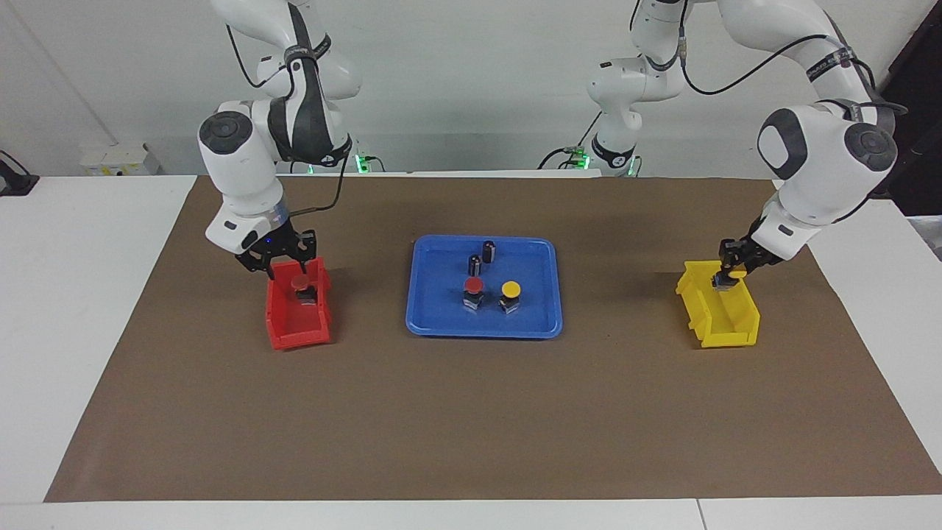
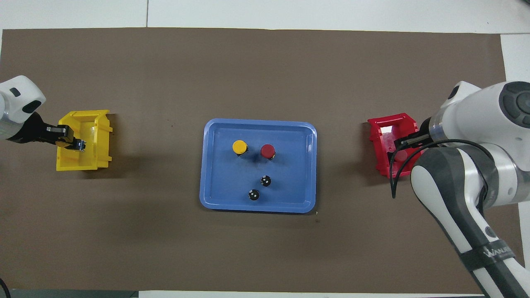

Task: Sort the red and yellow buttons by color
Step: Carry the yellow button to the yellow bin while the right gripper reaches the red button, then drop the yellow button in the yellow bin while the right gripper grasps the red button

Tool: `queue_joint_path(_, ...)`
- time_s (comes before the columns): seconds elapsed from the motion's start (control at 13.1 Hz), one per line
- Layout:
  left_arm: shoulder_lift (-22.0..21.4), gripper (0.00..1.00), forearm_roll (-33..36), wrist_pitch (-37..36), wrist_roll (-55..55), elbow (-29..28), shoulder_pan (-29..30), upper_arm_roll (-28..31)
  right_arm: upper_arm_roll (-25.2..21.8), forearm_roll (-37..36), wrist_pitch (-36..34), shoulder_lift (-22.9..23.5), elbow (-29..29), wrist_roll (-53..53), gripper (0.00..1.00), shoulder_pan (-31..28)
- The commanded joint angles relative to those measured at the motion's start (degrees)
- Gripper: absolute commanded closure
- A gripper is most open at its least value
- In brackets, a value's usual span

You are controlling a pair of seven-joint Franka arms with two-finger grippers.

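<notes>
A red button (image 1: 299,286) stands cap-up in the red bin (image 1: 297,328), under the right gripper (image 1: 282,266), whose fingers are spread apart. In the blue tray (image 1: 441,324), one red button (image 1: 473,291) and one yellow button (image 1: 510,295) stand upright beside two dark cylinders (image 1: 482,258). A fourth button (image 1: 727,278), largely hidden, is clamped by the left gripper (image 1: 728,276) over the yellow bin (image 1: 725,331).

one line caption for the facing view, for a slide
Right gripper over red bin, left gripper over yellow bin.
</notes>
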Motion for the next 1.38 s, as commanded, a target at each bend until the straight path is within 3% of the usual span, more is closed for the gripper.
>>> queue_joint_path(0.0,-3.5,0.99,1.2,5.8,1.7,-6.7,1.6,-0.8,0.6,1.0,-1.2,5.5,8.5,17.7,0.38,8.5)
queue_joint_path(0.08,-3.1,0.99,1.2,7.6,1.8,-7.8,1.6,-0.7,0.6,1.0,0.2,7.6,11.1,23.7,0.38,12.0)
queue_joint_path(0.31,-2.7,0.99,1.2,18.1,1.0,-14.3,1.6,-0.8,0.6,-0.2,0.7,19.4,23.3,40.7,0.35,22.4)
queue_joint_path(0.46,-1.7,0.98,1.2,18.7,1.3,-14.3,1.7,-0.8,0.6,-4.0,3.5,23.5,24.2,46.8,0.33,26.2)
queue_joint_path(0.54,-1.7,0.85,1.2,18.6,1.5,-14.2,1.8,-0.7,0.6,-4.5,5.0,24.4,23.7,48.6,0.32,27.0)
queue_joint_path(0.61,-1.6,0.49,1.2,18.5,1.5,-13.9,2.5,-0.8,0.6,-4.5,6.0,24.8,23.1,49.0,0.33,27.5)
queue_joint_path(0.69,-1.6,0.33,1.2,18.1,1.5,-13.5,2.5,-0.8,0.6,-4.5,6.1,24.8,22.4,49.1,0.32,27.6)
queue_joint_path(1.15,-1.2,0.32,1.2,7.9,1.4,-5.5,1.9,-0.8,0.7,-4.6,8.1,23.9,17.9,49.2,0.33,28.6)
queue_joint_path(1.22,-1.2,0.28,1.2,1.4,1.2,-0.3,1.7,-0.8,0.7,-4.5,8.4,23.8,17.5,49.2,0.33,28.6)
queue_joint_path(1.3,-1.0,0.1,1.2,-4.8,1.0,4.8,1.3,-0.8,0.7,-4.6,8.8,23.5,16.7,49.2,0.33,28.6)
